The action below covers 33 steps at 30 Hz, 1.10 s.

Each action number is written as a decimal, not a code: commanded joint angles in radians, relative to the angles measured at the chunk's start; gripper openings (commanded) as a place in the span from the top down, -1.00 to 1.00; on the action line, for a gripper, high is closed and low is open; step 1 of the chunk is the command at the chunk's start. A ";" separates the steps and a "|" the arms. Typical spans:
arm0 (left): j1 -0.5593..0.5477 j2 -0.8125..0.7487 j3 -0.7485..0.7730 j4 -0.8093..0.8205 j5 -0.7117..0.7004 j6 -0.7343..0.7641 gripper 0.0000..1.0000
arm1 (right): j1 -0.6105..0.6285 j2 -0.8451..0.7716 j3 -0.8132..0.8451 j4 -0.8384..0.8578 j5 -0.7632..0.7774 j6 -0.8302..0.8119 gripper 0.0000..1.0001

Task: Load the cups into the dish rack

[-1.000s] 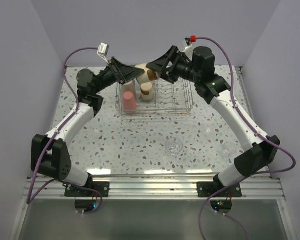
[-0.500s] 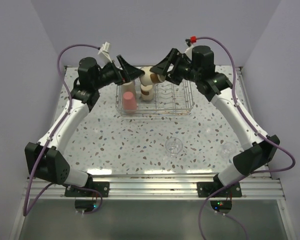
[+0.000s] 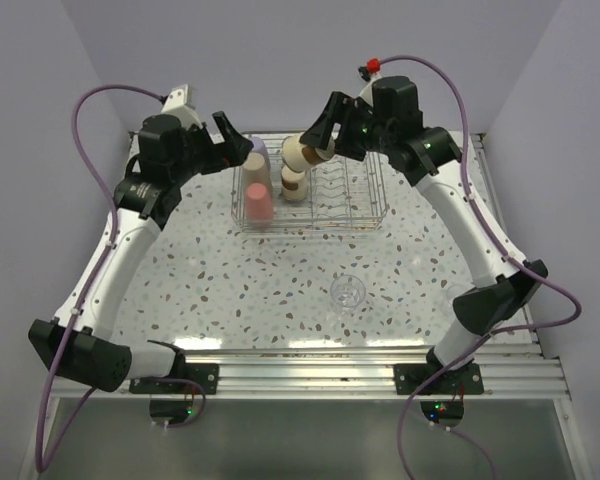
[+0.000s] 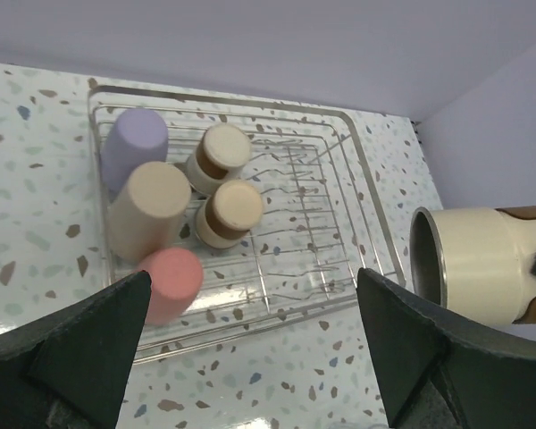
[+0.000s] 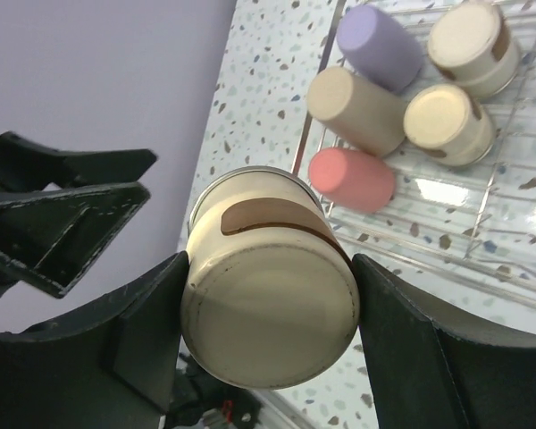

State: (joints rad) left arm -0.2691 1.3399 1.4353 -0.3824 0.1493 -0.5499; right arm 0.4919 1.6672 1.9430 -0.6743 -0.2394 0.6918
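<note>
My right gripper [image 3: 312,140] is shut on a cream cup [image 5: 268,277] with a brown band and a metal inside, held on its side above the dish rack's [image 3: 325,227] middle. My left gripper [image 3: 232,142] hangs open and empty just left of that cup [image 4: 482,259], apart from it. In the rack's left part stand a lavender cup [image 4: 134,147], a tan cup [image 4: 149,206] and a red cup [image 4: 170,281], all upside down, plus two cream cups [image 4: 230,213] with brown bands. A clear cup [image 3: 348,291] stands on the table in front of the rack.
The rack's right part [image 4: 339,223] holds only wire prongs. Purple walls close in the speckled table [image 3: 230,290] at the back and both sides. The left arm reaches high over the rack's back left corner and the right arm over its middle, with their cables looping above.
The left gripper has opened, let go of the cream cup and drawn back to the left. The right gripper keeps the cup and has shifted slightly down.
</note>
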 commanded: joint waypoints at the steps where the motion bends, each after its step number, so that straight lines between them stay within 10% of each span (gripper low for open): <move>1: 0.004 -0.076 -0.004 -0.065 -0.180 0.091 -1.00 | 0.057 0.049 0.138 -0.125 0.127 -0.139 1.00; 10: 0.004 -0.203 -0.163 -0.102 -0.203 0.114 -1.00 | 0.165 0.356 0.530 -0.455 0.414 -0.291 1.00; 33: 0.004 -0.275 -0.211 -0.173 -0.225 0.166 -1.00 | 0.185 0.606 0.537 -0.412 0.402 -0.327 1.00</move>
State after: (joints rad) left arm -0.2687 1.0702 1.2282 -0.5629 -0.0814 -0.4004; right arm 0.6697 2.2532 2.4176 -1.1099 0.1654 0.3798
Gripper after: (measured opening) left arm 0.997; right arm 0.716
